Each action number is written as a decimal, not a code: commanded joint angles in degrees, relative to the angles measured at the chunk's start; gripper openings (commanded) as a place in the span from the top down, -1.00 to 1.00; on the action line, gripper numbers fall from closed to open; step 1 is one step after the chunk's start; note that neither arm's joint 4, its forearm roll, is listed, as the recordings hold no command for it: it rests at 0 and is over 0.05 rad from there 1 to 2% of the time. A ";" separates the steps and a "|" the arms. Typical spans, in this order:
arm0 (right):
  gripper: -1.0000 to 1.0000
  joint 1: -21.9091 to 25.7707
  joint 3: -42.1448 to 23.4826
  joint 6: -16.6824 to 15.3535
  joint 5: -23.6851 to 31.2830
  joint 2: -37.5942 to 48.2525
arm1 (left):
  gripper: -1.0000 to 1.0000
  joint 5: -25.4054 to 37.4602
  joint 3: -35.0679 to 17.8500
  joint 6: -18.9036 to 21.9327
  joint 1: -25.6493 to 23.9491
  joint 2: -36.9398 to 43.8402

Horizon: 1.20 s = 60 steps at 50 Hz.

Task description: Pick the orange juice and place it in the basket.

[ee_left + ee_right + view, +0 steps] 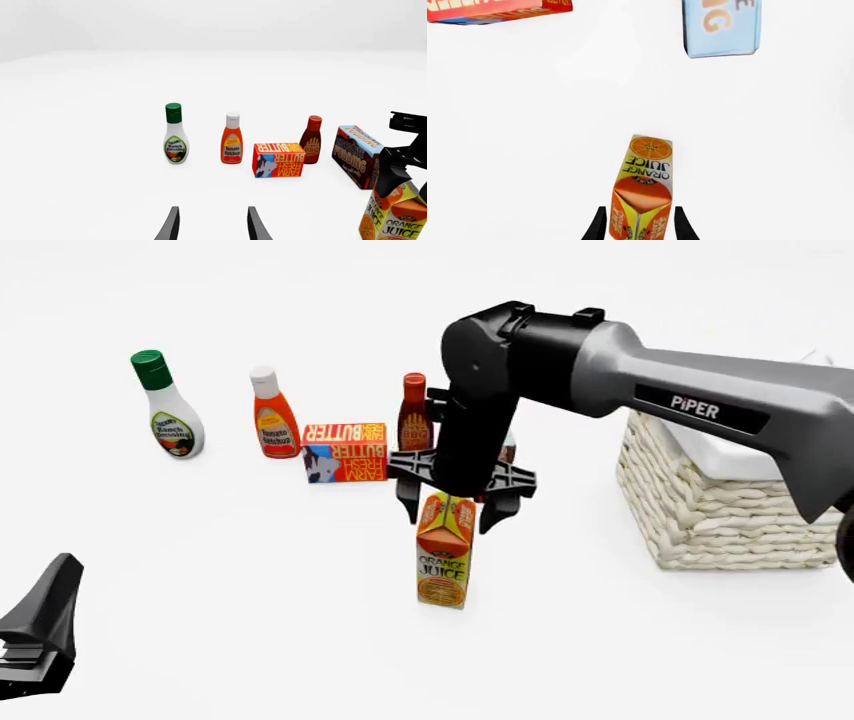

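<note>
- The orange juice [445,552] stands upright on the desk [240,570], its gable top between the right gripper's [446,510] spread jaws.
- Left gripper [212,225]: jaws apart, empty.
- The basket [707,505] sits right.

The front view looks down and forward from above, taking in everything around the orange juice carton [445,552]. The left wrist view sits low, well back, catching that carton [393,212] at its edge. The right wrist view looks steeply down, close above it [642,192]

bottles 3 [166,419] | boxes 2 [346,451] | carton 1 [445,552] | basket 1 [714,515]
</note>
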 commanded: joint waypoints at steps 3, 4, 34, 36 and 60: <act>-1.00 0.33 0.13 0.01 -0.58 0.86 | -1.00 0.00 0.00 0.00 0.00 0.00; -1.00 0.14 -0.05 -0.26 -0.42 0.98 | -1.00 0.00 0.00 0.01 0.00 0.00; -1.00 0.42 3.46 0.20 -3.19 1.55 | -1.00 0.00 0.00 0.01 0.00 0.00; -1.00 0.51 3.48 0.26 -3.31 1.66 | -1.00 0.00 0.00 -0.01 0.00 0.00; 1.00 -1.02 1.99 -1.43 -1.71 0.97 | -1.00 -0.01 0.00 0.00 0.01 0.02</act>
